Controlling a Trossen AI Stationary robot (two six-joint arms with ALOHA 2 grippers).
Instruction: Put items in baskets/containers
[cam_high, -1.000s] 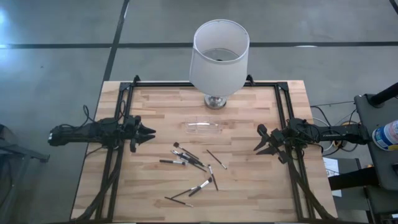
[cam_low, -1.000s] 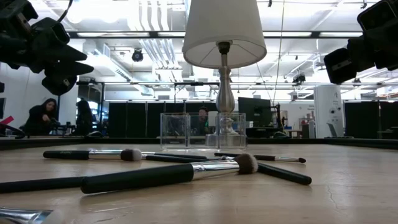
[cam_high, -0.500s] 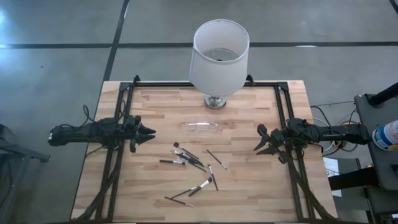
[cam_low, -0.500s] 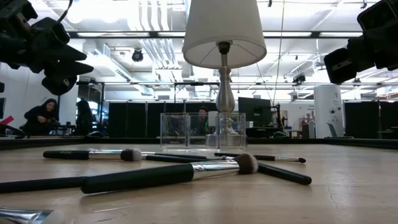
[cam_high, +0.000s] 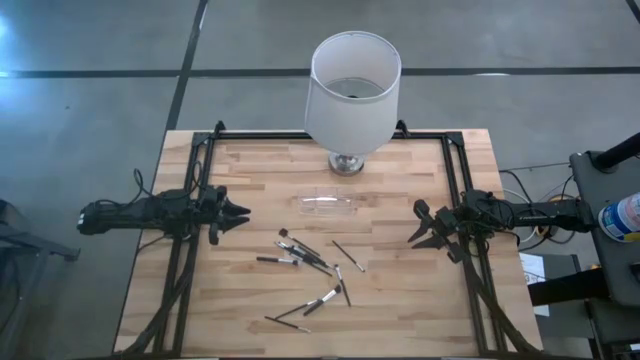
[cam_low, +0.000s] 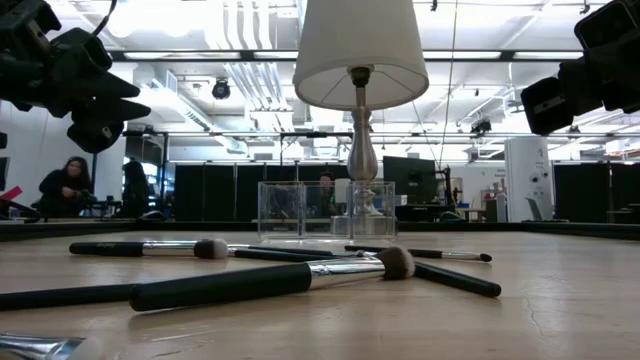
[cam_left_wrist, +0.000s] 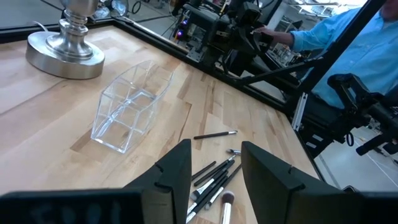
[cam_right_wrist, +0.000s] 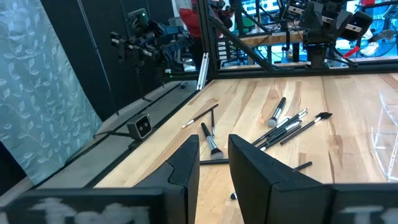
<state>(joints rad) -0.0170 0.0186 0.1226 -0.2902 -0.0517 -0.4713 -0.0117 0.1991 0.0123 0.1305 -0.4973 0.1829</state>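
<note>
From above, the brushes (cam_high: 310, 275) lie scattered at lower centre of the bench (cam_high: 250, 170), the clear holder (cam_high: 325, 202) just above them. Left pincer (cam_high: 238, 214) at left and right pincer (cam_high: 418, 226) at right both hover with fingers apart, empty. At bench level, brushes cross the foreground before the holder.

Clear glossy plastic holder (cam_left_wrist: 127, 106) on matt wood table (cam_high: 400, 300).

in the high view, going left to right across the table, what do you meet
left arm's dark two-finger hand → pile of thin dark makeup brushes → small clear plastic holder → white lampshade lamp on a metal base → right arm's dark two-finger hand
</note>
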